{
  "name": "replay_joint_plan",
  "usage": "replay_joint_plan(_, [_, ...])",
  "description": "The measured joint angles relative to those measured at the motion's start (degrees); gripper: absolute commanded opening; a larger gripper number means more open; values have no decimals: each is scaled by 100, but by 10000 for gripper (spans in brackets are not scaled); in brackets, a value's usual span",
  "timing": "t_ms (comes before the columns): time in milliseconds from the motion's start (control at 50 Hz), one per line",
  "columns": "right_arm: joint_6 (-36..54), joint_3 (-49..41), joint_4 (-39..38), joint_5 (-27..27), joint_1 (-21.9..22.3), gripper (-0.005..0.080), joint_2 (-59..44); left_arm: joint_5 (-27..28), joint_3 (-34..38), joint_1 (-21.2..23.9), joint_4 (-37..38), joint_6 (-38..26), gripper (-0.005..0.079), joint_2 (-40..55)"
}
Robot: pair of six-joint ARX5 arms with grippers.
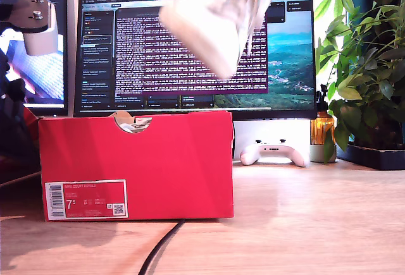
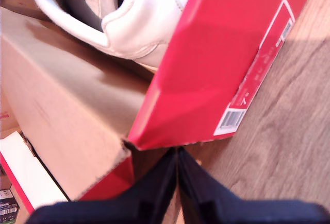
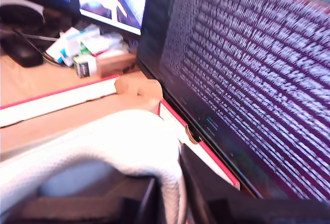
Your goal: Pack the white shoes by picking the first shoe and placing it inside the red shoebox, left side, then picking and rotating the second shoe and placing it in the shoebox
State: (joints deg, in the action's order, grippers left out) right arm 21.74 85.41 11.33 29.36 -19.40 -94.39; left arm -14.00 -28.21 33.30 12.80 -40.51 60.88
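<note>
**Desk editor:** Wooden desktop (image 1: 316, 224), a wide monitor (image 1: 190, 54) scrolling text, a potted plant (image 1: 367, 66) at the exterior view's right and a white game controller (image 1: 273, 153) lying under the screen. What is happening in front of them?

**Photographer:** One white shoe (image 2: 129, 23) is already sitting inside the red shoebox (image 1: 136, 167), its laces just peeking through the notch. The second white shoe (image 1: 218, 19) is hanging blurred in the air, above the box and toward the exterior view's right, in front of the monitor.

**Desk editor:** Who is carrying it?

**Photographer:** My second gripper (image 3: 175, 193) is; its jaws are pinching the shoe's rim between them. My first gripper (image 2: 177, 183) is waiting just off a box corner, jaws pressed together on nothing.

**Desk editor:** And doing this step well?

**Photographer:** My judgement: the airborne shoe is needing its turn finished while high, so toe and heel are opposing its partner's. Then it should be travelling over the free half of the box and descending level, clearing the red wall before lowering. The grip is taking only the rim, so slow movement is mattering, or the shoe may be swinging. Letting go should be waiting until the sole is resting on the box floor. How much free space remains beside the packed shoe, I cannot tell.
</note>
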Motion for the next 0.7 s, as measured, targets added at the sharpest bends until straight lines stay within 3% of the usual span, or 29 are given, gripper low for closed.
replay_joint_plan(260, [17,1416,216,-59,-310,-9,-800,0,0,-2,0,0,-18,0])
replay_joint_plan(460, [136,1499,328,-190,-483,-9,-925,4,0,0,-2,0,-18,0])
replay_joint_plan(700, [258,1499,389,-437,-507,-9,-1838,136,0,-2,0,0,-18,0])
